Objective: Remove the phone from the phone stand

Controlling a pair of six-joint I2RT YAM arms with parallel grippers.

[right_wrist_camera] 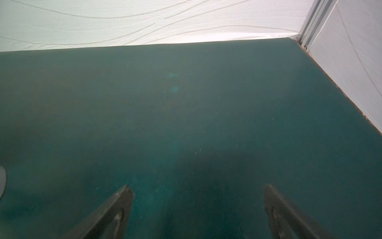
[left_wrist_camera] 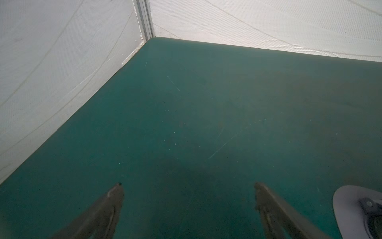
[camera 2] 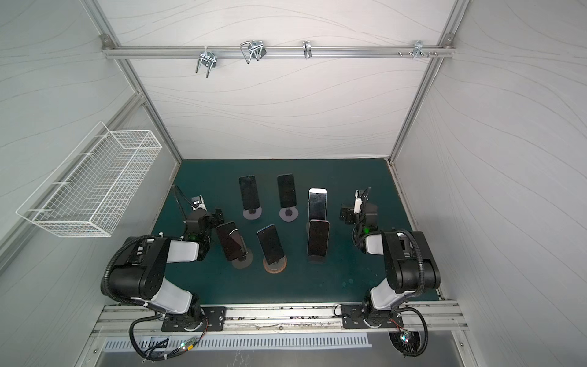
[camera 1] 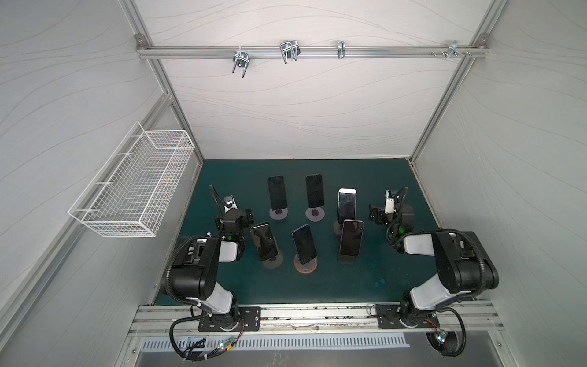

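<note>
Reaching has not begun: judging by how things lie, the task is at its opening step, with no phone lifted. Farthest left, a wire basket [camera 1: 127, 187] hangs on the side wall. Next, the left pincer [left_wrist_camera: 187, 185] hovers over the bare green table [camera 1: 365, 286], its jaws apart with nothing between them. Beside it, the front-left phone [camera 1: 263, 240] leans on its round stand [camera 1: 273, 263]. Then come the back-left phone [camera 1: 277, 192], the front-middle phone [camera 1: 304, 244] and the back-middle phone [camera 1: 314, 190], each propped on a stand of its own. Further right, the white-rimmed phone [camera 1: 346, 203] stands just behind the front-right phone [camera 1: 352, 237]. Last, the right pincer [right_wrist_camera: 198, 187] hangs over bare table, its jaws likewise wide apart and holding nothing.

The next move calls for choosing one phone, since the task does not say which. An arm's jaws then have to close on its edges and lift it clear of the cradle without dragging or tipping the stand. The other arm may need to steady the base.

Both top views show all six phones and both arms, but not the fingertips clearly. The wrist views show the spread fingers plainly, yet no phone. The left wrist view catches only a pale stand base [left_wrist_camera: 355, 207] at the frame edge, and the right wrist view only a grey sliver [right_wrist_camera: 2, 182].
</note>
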